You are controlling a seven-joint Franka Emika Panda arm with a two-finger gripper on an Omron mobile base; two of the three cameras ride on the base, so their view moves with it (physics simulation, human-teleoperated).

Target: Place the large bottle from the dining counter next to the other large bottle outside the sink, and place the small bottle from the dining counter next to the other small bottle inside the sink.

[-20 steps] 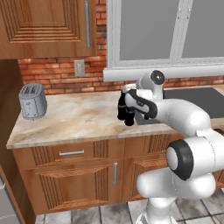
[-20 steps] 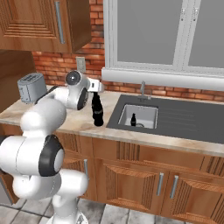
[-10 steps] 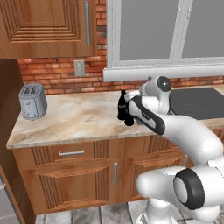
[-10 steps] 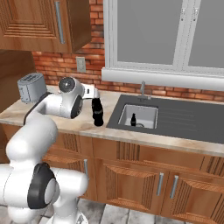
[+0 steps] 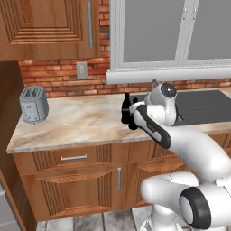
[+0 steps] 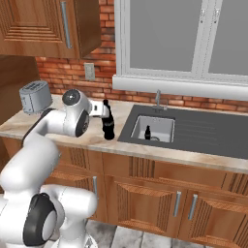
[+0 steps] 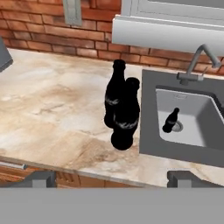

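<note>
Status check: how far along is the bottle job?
Done: two large black bottles stand together on the counter, left of the sink. In hand: nothing; the gripper is open, facing them. Left: the basin holds one small bottle; the second still needs fetching.

1. The arm (image 5: 180, 140) reaches forward from its base, elbow bent, forearm level.
2. The wrist (image 6: 76, 118) is turned sideways.
3. The gripper (image 7: 111, 177) has its jaws spread wide, holding nothing, fingertips (image 7: 39, 178) far apart.
</note>
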